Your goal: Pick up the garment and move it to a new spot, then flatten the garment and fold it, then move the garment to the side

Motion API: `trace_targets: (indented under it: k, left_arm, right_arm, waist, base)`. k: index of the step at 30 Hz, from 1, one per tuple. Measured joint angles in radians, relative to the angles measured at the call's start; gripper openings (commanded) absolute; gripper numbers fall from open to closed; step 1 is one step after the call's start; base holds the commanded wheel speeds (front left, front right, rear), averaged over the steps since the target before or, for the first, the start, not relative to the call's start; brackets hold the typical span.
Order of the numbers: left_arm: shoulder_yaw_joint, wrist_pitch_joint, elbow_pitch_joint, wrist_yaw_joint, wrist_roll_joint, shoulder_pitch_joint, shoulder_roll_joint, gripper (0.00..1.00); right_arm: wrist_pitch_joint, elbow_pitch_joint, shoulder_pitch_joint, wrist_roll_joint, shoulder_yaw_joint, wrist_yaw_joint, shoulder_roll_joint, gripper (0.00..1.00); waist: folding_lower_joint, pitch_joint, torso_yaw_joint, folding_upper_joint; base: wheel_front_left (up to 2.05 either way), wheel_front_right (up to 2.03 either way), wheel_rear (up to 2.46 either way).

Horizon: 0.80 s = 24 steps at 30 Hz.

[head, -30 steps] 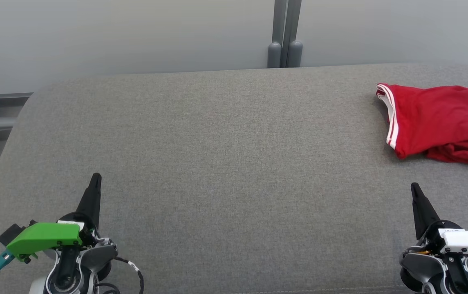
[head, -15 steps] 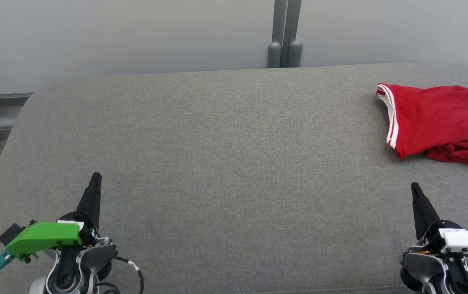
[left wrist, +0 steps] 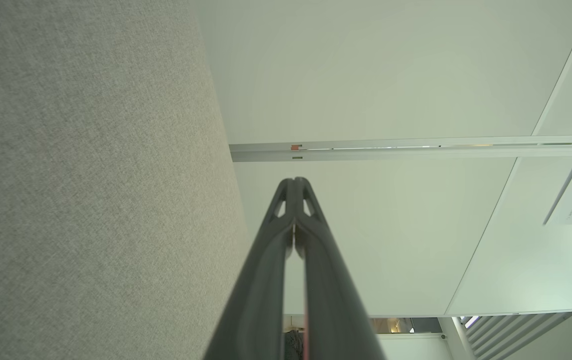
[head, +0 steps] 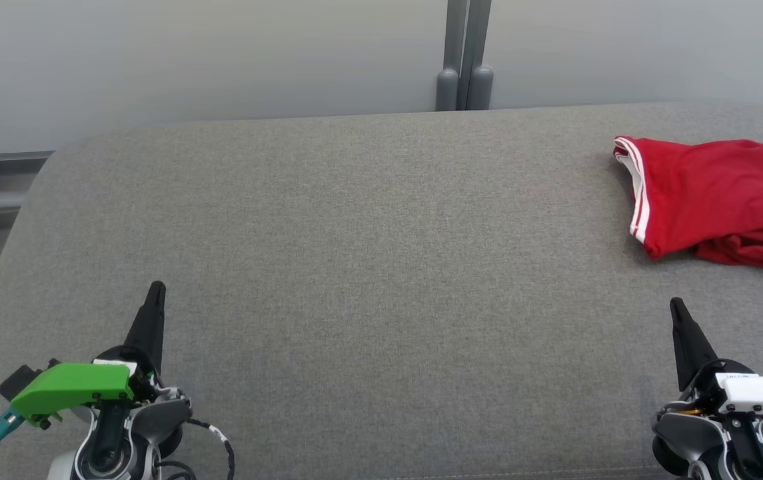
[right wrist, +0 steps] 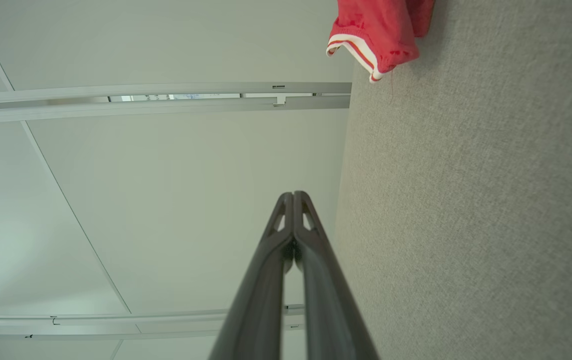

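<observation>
Grey woven padded surface (head: 381,233), rounded corners. Soft red knit garment (head: 708,193) roughly folded near far right corner, white-striped hem; head view gives all but its right end, right wrist view its hem end. Left gripper (head: 155,288) and right gripper (head: 676,304) at front corners, well apart from garment; wrist views show tapered dark fingers pressed together, empty.
</observation>
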Motion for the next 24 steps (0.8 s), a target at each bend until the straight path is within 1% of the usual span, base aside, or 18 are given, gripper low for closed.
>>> trace_targets:
  k: [24]
  left_arm:
    - [0.000, 0.000, 0.000, 0.000, 0.000, 0.000, 0.000, 0.00]
  right_arm:
    - [0.000, 0.000, 0.000, 0.000, 0.000, 0.000, 0.000, 0.00]
  waist:
    - [0.0000, 0.000, 0.000, 0.0000]
  base:
    - [0.00, 0.00, 0.00]
